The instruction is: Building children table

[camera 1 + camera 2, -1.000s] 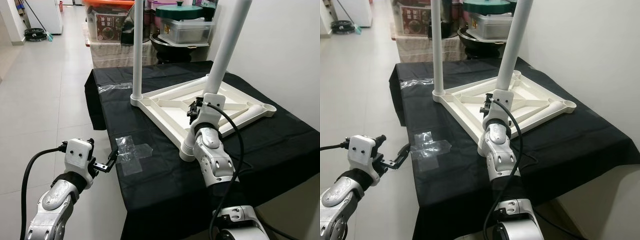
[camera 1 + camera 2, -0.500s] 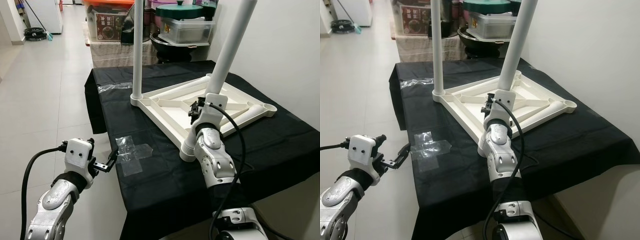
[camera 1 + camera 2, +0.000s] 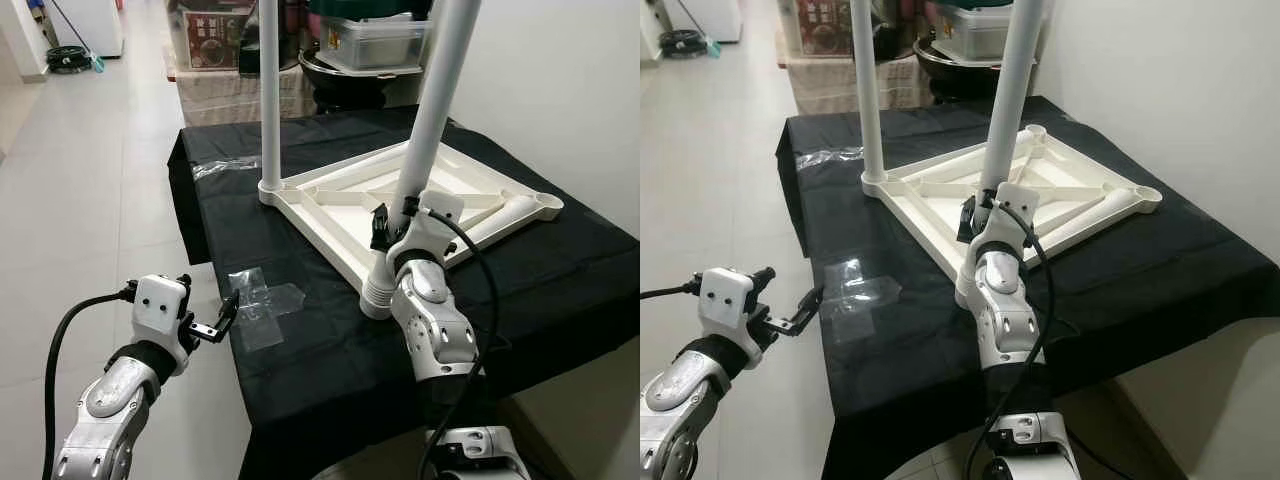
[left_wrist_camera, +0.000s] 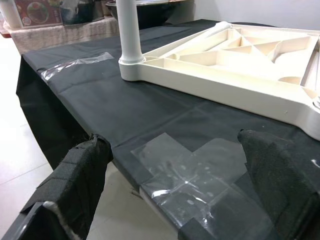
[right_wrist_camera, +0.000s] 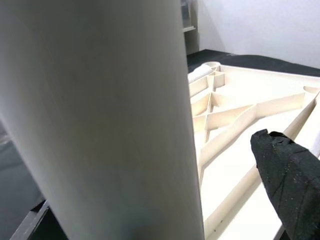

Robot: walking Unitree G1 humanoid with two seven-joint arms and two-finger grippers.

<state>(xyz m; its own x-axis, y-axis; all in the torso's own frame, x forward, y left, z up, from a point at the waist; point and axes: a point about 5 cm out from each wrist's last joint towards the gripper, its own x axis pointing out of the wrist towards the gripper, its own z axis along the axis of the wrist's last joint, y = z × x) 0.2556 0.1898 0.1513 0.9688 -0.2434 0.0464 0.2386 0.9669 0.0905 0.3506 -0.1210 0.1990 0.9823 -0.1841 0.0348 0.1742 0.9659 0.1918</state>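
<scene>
Now the near leg (image 3: pixel 425 130) stands straighter than a second ago, foot in the corner socket of the upturned tabletop (image 3: pixel 340 200) on the black cloth. Right gripper (image 3: pixel 390 222) is open around it; seating looks close. Left gripper (image 3: pixel 222 318) hangs open off the edge.

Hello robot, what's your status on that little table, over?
Right pincer around near leg. Left pincer open, off cloth edge. Tabletop upside down, far leg seated. Nothing in way.
</scene>
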